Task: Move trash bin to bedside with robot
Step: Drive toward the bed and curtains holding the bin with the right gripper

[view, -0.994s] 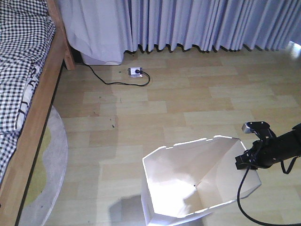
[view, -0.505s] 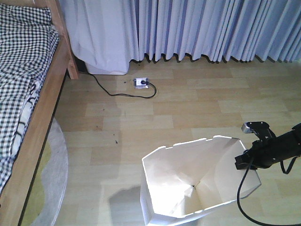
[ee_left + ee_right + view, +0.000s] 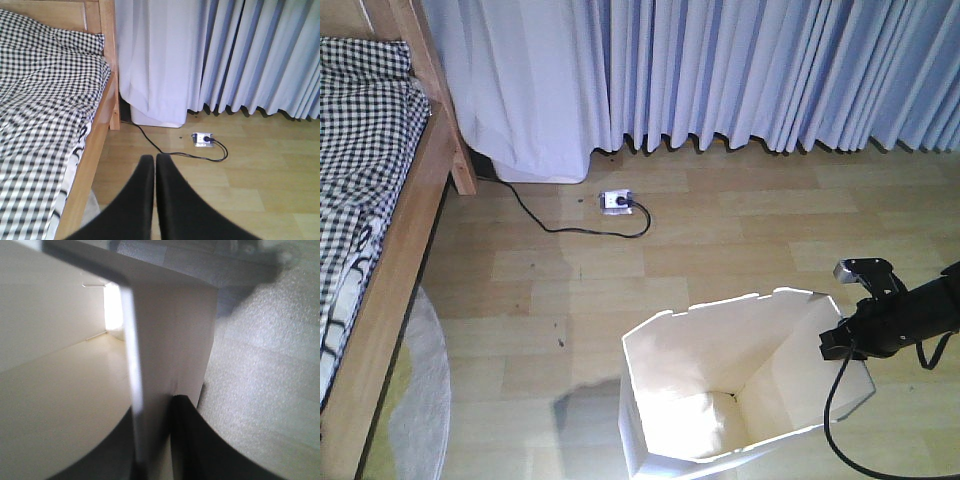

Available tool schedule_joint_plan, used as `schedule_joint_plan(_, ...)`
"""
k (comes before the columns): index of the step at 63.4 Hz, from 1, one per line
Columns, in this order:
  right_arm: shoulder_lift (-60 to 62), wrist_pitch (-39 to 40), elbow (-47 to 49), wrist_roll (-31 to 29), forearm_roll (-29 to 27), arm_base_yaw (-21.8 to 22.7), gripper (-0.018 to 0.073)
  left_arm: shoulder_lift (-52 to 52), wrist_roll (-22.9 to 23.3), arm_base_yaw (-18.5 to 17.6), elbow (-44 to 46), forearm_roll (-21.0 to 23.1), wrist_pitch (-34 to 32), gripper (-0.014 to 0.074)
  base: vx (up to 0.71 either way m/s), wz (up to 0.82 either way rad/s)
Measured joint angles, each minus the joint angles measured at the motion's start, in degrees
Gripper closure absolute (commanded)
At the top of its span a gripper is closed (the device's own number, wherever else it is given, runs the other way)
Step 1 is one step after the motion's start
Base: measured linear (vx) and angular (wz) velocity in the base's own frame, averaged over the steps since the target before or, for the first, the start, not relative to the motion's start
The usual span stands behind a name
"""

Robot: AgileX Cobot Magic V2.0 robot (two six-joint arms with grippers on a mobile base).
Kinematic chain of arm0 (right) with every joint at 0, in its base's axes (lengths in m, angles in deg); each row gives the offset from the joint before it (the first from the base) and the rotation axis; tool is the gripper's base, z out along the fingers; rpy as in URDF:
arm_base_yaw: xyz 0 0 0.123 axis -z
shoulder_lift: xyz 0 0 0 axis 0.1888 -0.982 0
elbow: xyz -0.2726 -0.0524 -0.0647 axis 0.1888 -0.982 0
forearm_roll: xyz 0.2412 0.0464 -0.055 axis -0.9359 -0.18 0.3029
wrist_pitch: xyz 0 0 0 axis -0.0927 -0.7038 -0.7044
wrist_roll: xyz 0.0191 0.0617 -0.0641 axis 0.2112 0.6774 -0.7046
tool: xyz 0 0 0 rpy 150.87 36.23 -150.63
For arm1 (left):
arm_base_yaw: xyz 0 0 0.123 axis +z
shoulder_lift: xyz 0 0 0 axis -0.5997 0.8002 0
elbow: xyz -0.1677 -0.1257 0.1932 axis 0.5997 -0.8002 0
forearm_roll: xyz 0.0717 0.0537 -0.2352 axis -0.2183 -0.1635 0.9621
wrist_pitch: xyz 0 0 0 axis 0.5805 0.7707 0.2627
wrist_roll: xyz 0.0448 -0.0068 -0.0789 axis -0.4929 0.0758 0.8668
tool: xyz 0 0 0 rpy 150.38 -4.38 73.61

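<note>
The white trash bin [image 3: 720, 380] stands low in the front view, its angular rim facing up. My right gripper [image 3: 835, 342] is shut on the bin's right rim wall [image 3: 150, 365], one finger inside and one finger [image 3: 192, 435] outside. The bed [image 3: 380, 270], with a light wooden frame and black-and-white checked bedding [image 3: 40, 100], lies along the left. My left gripper [image 3: 154, 161] is shut with nothing in it, hanging above the floor beside the bed frame [image 3: 92, 165]. It does not show in the front view.
A black power cord [image 3: 555, 222] runs across the wooden floor to a white socket block [image 3: 616, 202] below the curtains [image 3: 740, 70]. A pale round rug [image 3: 420, 400] lies beside the bed. A white box [image 3: 157, 117] stands behind the curtain at the bed's corner.
The whole scene has slid down and toward the camera: curtains, socket and bed corner now sit lower in the view. The bin and right gripper keep their place in the frame.
</note>
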Motion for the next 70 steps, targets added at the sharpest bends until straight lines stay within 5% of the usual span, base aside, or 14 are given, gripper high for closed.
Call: schedule_joint_plan(70, 0.1, 0.0, 0.0, 0.0, 0.0, 0.0, 0.0564, 0.0, 0.0, 0.0, 0.0, 0.0, 0.0, 0.0603, 0.23, 0.03)
